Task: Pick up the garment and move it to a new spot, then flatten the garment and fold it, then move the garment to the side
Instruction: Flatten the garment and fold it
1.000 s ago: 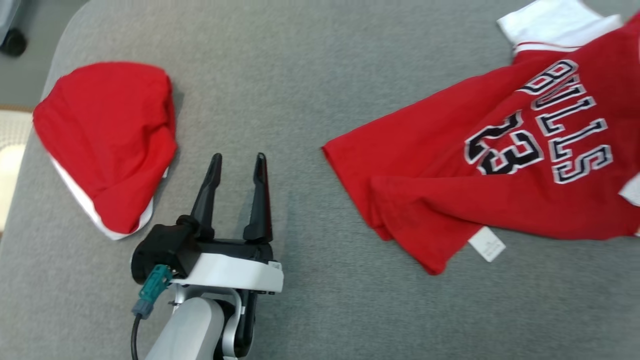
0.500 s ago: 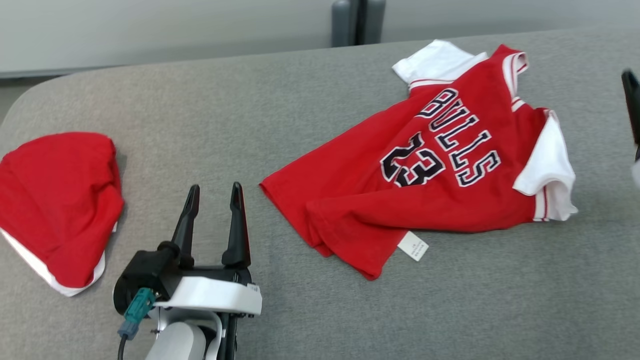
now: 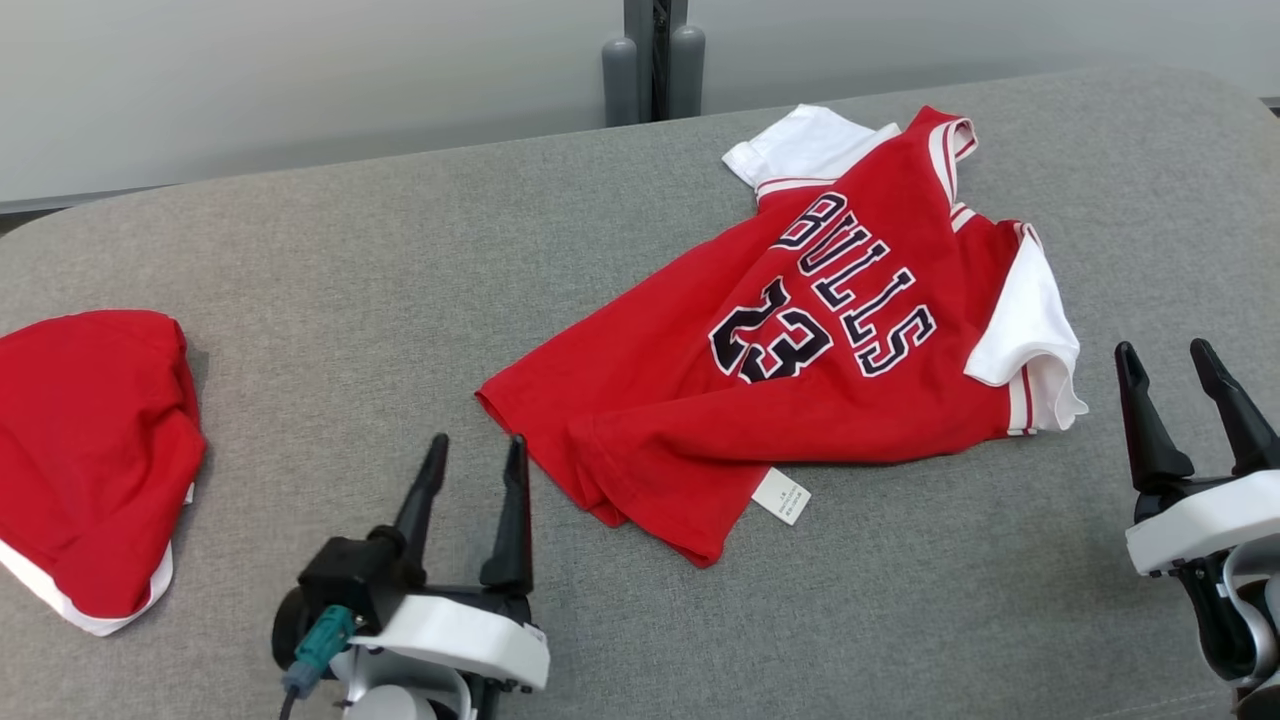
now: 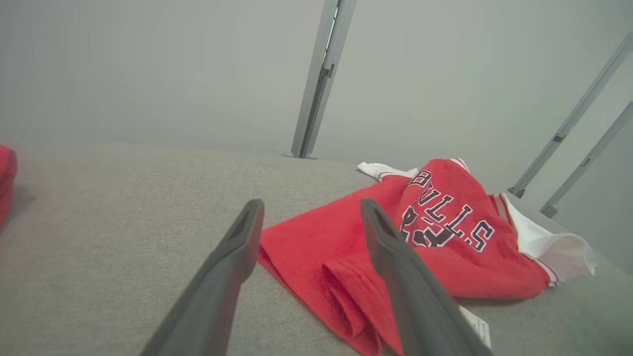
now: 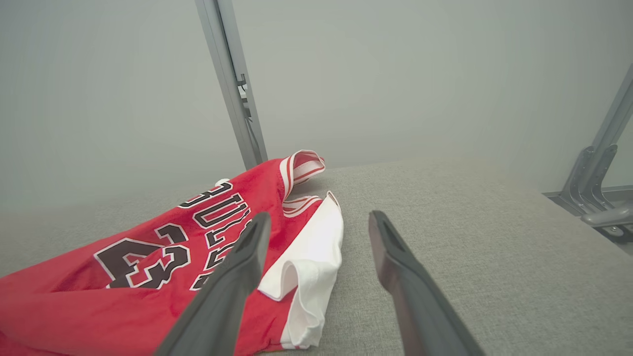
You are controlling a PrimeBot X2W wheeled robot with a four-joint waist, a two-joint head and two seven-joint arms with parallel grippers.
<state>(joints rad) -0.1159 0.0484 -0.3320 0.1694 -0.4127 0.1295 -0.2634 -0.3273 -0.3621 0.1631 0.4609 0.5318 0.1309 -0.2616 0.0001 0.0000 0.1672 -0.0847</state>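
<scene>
Head view: jersey [image 3: 800, 330] lies rumpled on the grey cushion [image 3: 350, 260], both grippers empty.
Left gripper [image 3: 477, 441] sits just beside the jersey's hem corner, fingers wide apart, holding nothing; right gripper [image 3: 1162, 348] stands near its white sleeve [image 3: 1030, 320], likewise spread and empty. A folded red garment [image 3: 90, 450] lies well apart from the jersey, past the left gripper.

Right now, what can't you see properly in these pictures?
- Red bundle: the head view's left edge cuts it off; which garment, unclear.
- White label on the jersey: print too small to read.
- Its number: in the left wrist view, the left gripper's finger covers part.
</scene>
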